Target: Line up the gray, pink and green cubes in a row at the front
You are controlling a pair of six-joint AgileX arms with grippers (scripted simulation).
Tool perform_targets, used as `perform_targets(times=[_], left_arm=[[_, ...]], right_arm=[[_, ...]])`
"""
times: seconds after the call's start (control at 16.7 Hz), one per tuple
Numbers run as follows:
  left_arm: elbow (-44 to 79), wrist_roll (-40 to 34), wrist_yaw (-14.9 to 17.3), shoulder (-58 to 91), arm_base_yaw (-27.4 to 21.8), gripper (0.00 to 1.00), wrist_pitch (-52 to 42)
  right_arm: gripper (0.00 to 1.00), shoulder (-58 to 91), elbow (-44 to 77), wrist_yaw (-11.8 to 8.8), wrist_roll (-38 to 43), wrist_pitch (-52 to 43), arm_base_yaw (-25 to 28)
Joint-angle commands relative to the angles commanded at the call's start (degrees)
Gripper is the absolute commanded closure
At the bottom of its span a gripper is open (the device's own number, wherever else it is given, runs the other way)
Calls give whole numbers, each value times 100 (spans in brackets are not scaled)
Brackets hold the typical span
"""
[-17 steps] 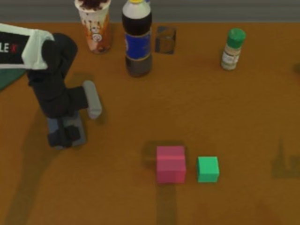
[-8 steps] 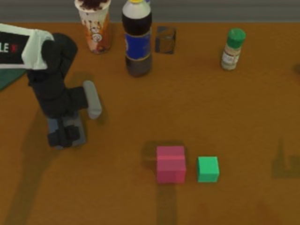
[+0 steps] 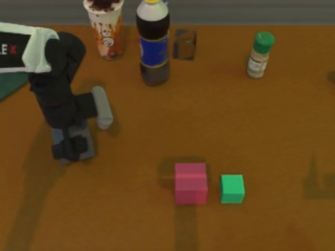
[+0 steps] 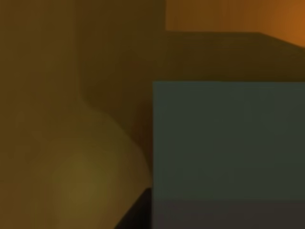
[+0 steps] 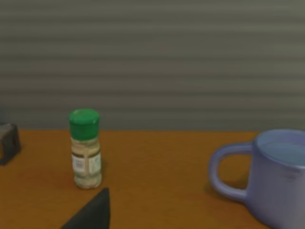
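Well, gray cube [image 4: 228,143]: directly under the left end effector [image 3: 75,147], gripped and just being lifted off the tabletop [image 3: 261,130]. It fills the left wrist view, so the tool is right down on it.
Left end effector: pointing straight down over the gray cube. It is clamped on the cube. Coming from above makes sense to me, since a plain block is easiest taken by two opposite flat sides.
Pink cube [image 3: 190,183]: well apart from the left end effector, toward the right of the top view and nearer the front edge.
Green cube [image 3: 232,189]: just past the pink one, farther again from the end effector, with a small gap between the two.
Row: pink and green already sit side by side at the front. By size order, I'd judge the gray one belongs in the free spot on the pink cube's side nearest the end effector.
Step in hand: looks like the pickup of the gray cube, the only one of the three not in line.
Background things: a dessert cup [image 3: 104,26], a cola bottle [image 3: 153,44], a dark shiny cube [image 3: 185,44] and a green-capped shaker [image 3: 260,54] stand at the back, beyond the end effector and off any path to the front.
Right end effector [image 5: 90,214]: parked outside the top view, with only a dark sliver showing in its own camera, so I cannot tell its state. The shaker and a lilac mug [image 5: 281,176] are in front of it.
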Motion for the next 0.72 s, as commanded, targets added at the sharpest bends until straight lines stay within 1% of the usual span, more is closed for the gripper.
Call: perform_targets(times=[0.24, 0.36, 0.54, 0.72], left_arm=[[446, -29, -2, -348, 81, 100, -846], [603, -22, -4, -491, 89, 100, -1107], [628, -19, -4, -520, 87, 100, -1145], [567, -28, -7, -550, -31, 100, -1133]], right_arm=[[0, 0, 0, 0, 0, 0, 0], [0, 0, 0, 0, 0, 0, 0], [0, 0, 0, 0, 0, 0, 0], [0, 0, 0, 0, 0, 0, 0]])
